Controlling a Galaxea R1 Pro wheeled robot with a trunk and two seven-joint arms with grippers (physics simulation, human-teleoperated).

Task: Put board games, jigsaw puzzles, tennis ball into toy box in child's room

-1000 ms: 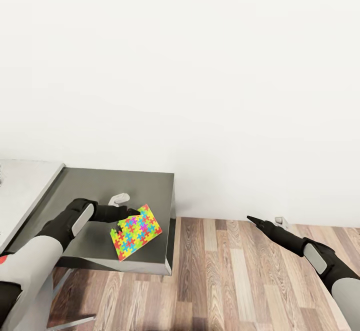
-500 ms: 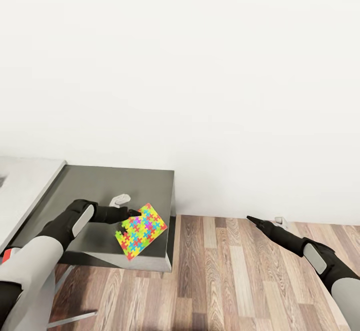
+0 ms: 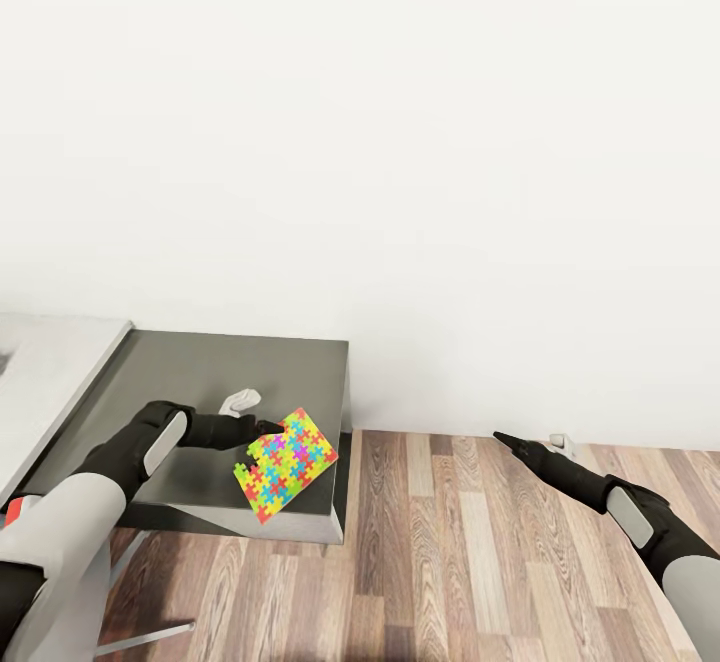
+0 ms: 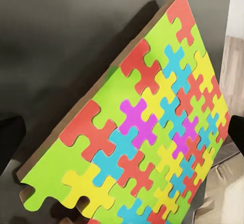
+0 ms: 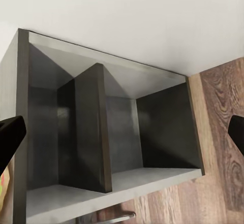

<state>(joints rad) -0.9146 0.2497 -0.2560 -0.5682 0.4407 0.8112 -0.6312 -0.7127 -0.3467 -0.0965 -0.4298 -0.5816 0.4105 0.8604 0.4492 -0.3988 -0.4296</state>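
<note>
White wall (image 3: pixel 400 142) across upper frame. Wood-plank floor (image 3: pixel 480 562) lower right. Dark grey lower bench section (image 3: pixel 200 372) at lower left, joined to light grey bench top (image 3: pixel 50 362) at left edge. Thin multicoloured jigsaw sheet (image 3: pixel 286 463) tilted above the bench's near right corner, left claw (image 3: pixel 268 429) wide open over it. Right claw (image 3: pixel 500 437) over floor at lower right; wrist view shows its fingers spread wide.
</note>
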